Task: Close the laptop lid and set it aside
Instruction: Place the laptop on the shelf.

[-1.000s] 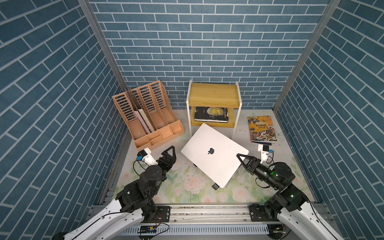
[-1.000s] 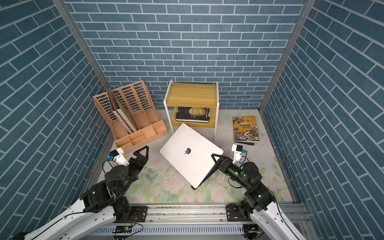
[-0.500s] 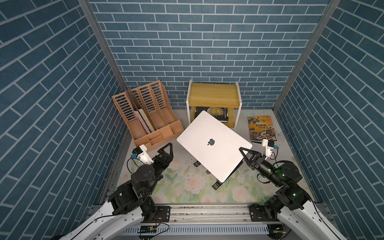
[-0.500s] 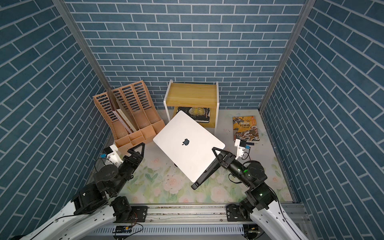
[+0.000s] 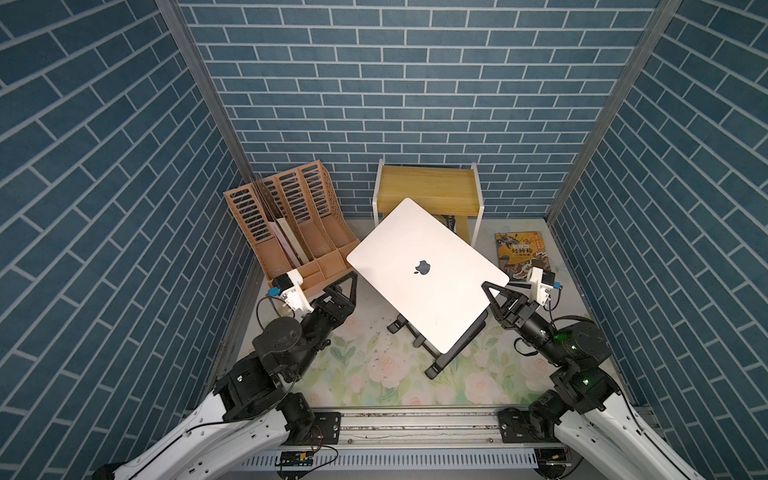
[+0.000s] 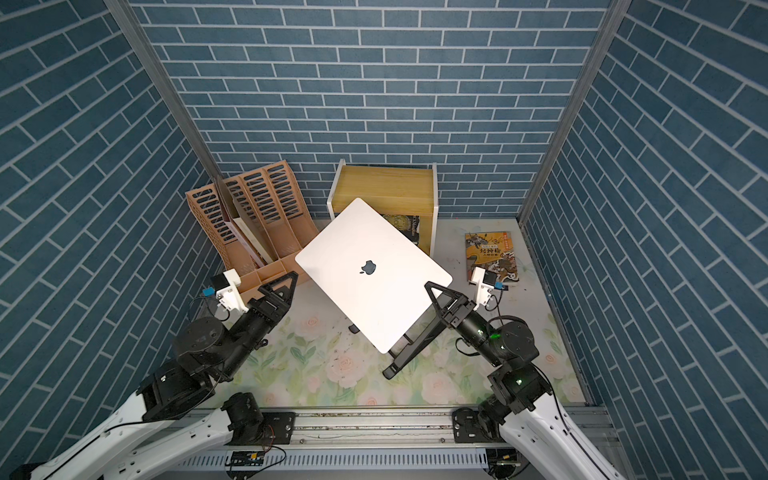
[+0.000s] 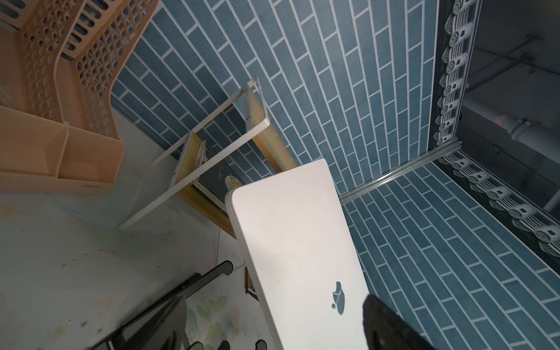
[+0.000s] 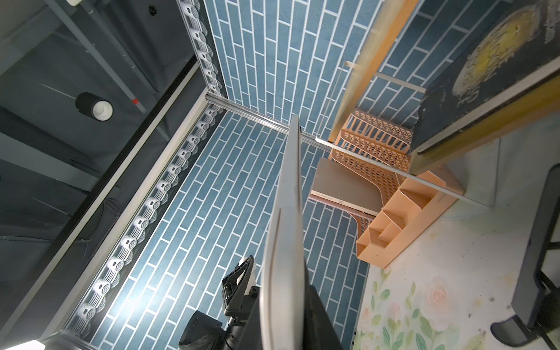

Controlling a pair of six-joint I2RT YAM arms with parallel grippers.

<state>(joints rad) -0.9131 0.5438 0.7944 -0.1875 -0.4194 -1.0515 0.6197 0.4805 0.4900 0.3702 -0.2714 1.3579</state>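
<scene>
Holding the laptop (image 5: 424, 270) by its right edge, my right gripper (image 5: 487, 291) has its fingers narrowed onto the thin slab, one above and one below. In the right wrist view I see the laptop edge-on (image 8: 288, 242). It is shut, with only a fine seam between the halves and a dark finger (image 8: 318, 318) pressed against its underside.

The laptop lid (image 6: 370, 274) faces up, silver-white with rounded corners and the dark apple logo in the middle. The whole slab hangs tilted in the air above the black stand (image 5: 453, 353), not resting on it.

My left gripper (image 5: 343, 291) sits just beside the laptop's left corner, fingers spread wide and holding nothing. I cannot tell whether a tip touches the edge.

Edges matter here. The far corner overlaps the front of the wooden shelf (image 5: 428, 187) in both top views, and the book in the shelf (image 6: 405, 226) is partly hidden behind it. The left corner lies near the orange file organizer (image 5: 291, 232). A second book (image 5: 519, 253) lies flat on the table just beyond my right wrist. The floral table (image 5: 374, 374) offers open room on the near side, between the stand and the rail.
</scene>
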